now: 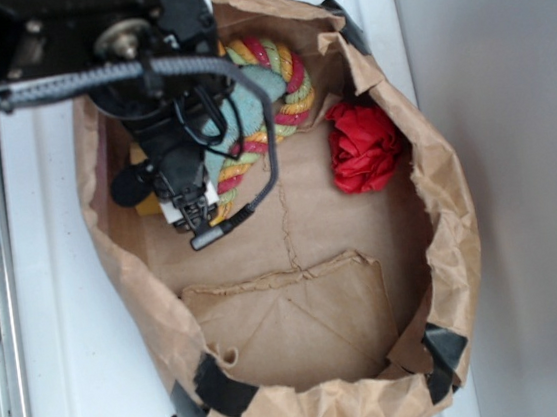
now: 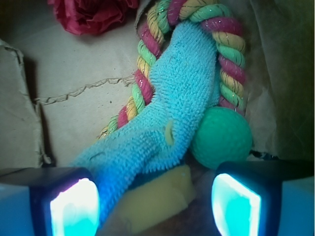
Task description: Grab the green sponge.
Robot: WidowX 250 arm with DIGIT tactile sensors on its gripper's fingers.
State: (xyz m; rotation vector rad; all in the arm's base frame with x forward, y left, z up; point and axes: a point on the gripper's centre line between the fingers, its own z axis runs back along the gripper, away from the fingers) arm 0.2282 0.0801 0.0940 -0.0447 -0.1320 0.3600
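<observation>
The green sponge (image 2: 157,196) shows as a yellow foam block on the bag floor. Its upper edge is covered by the limp teal cloth (image 2: 177,98). My gripper (image 2: 155,206) is open, one finger on each side of the sponge, with a gap on both sides. The fingers (image 2: 74,206) glow cyan. In the exterior view only a yellow sliver of the sponge (image 1: 146,209) peeks out beside the gripper (image 1: 191,218), which hangs low inside the paper bag (image 1: 450,209) at its left side.
A mint-green ball (image 2: 221,137) lies just beyond the right finger, touching the cloth. A multicoloured rope ring (image 1: 285,87) lies under the cloth. A red fabric rose (image 1: 362,144) sits at the bag's right. The bag walls stand close on the left.
</observation>
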